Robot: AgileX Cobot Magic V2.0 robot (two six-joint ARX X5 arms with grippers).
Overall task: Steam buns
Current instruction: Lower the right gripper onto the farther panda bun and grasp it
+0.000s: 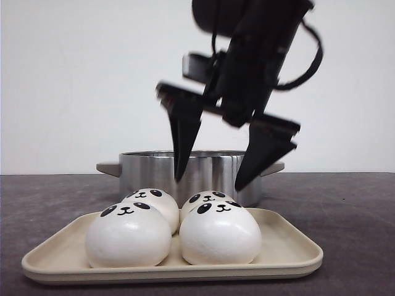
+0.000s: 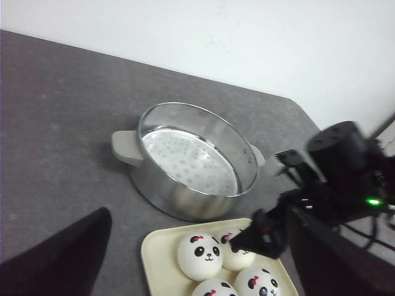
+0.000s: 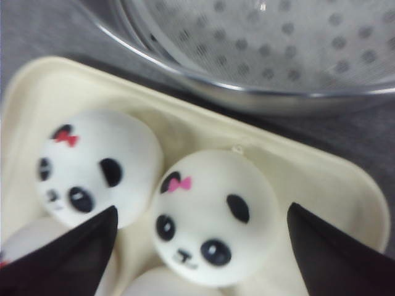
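Observation:
Several white panda-faced buns sit close together on a cream tray (image 1: 296,256): two in front (image 1: 128,237) (image 1: 220,234) and two behind (image 1: 151,200) (image 1: 207,198). My right gripper (image 1: 208,183) hangs open just above the back pair, holding nothing. In the right wrist view its fingers (image 3: 74,256) straddle a bun with a pink bow (image 3: 213,216), with another bun (image 3: 92,166) beside it. My left gripper (image 2: 197,216) is open and empty, high over the table, looking down on the buns (image 2: 199,254) and the right gripper (image 2: 259,237).
A steel steamer pot (image 1: 154,169) with grey side handles and a perforated floor (image 2: 185,157) stands right behind the tray (image 2: 154,259), its inside holding nothing. Dark grey tabletop surrounds both. A white wall lies behind.

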